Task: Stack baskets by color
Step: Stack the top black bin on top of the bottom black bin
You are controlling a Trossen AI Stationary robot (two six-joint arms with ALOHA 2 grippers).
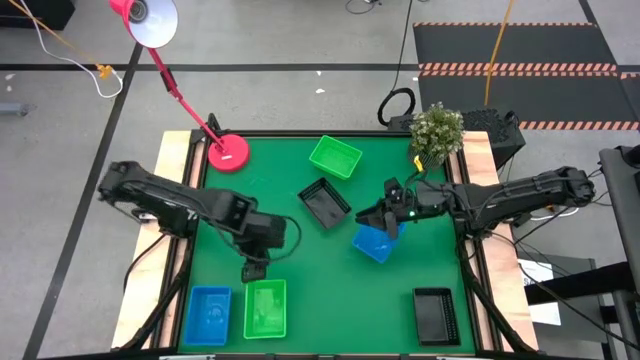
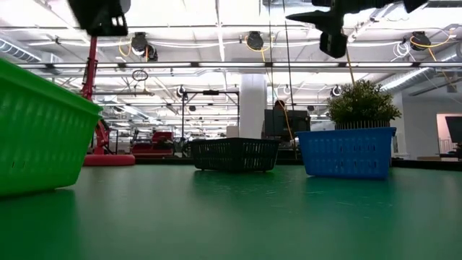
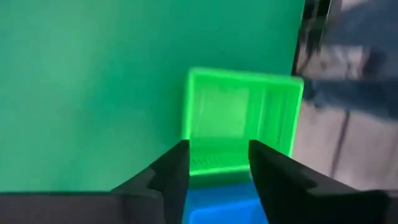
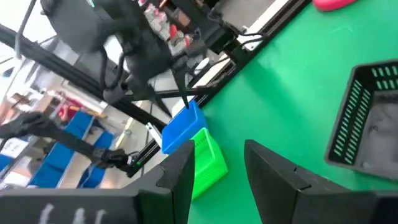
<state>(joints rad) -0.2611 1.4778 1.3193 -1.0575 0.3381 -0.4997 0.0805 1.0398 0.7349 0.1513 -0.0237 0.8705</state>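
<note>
**Four cameras, one green table**

The high view looks straight down on the whole table from well above. The low view sits at table-top height, facing level across into the room. The left wrist view looks down close on the green basket at the near edge. The right wrist view faces across the table, sharing that green basket with it.

Perforated glossy plastic baskets sit on a smooth matt green table edged in wood.
</note>
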